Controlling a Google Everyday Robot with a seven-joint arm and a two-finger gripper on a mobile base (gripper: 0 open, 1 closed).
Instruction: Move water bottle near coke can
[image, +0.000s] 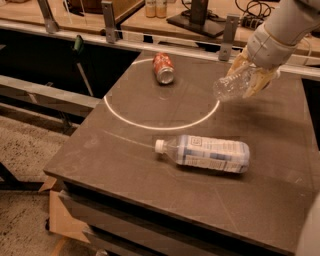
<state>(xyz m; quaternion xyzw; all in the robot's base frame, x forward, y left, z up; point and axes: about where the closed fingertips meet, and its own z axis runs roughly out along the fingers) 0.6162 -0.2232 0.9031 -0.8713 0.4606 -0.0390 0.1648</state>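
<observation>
Camera view: large labelled bottle (205, 152) laid on side at centre of worktop (100, 160), white cap pointed left, well apart from gripper (248, 79). White ring (125, 117) marked on worktop. Coke can (163, 68) laid on side at ring's far edge. Water bottle (231, 86) held tilted, clamped between gripper's fingers at far right, well apart from can.

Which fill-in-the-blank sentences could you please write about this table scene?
The gripper, at the far right of the table, holds the water bottle, the ____ of two bottles.
The coke can lies on its ____.
The larger bottle points its white cap toward the picture's ____.
Missing words: smaller; side; left.
</observation>
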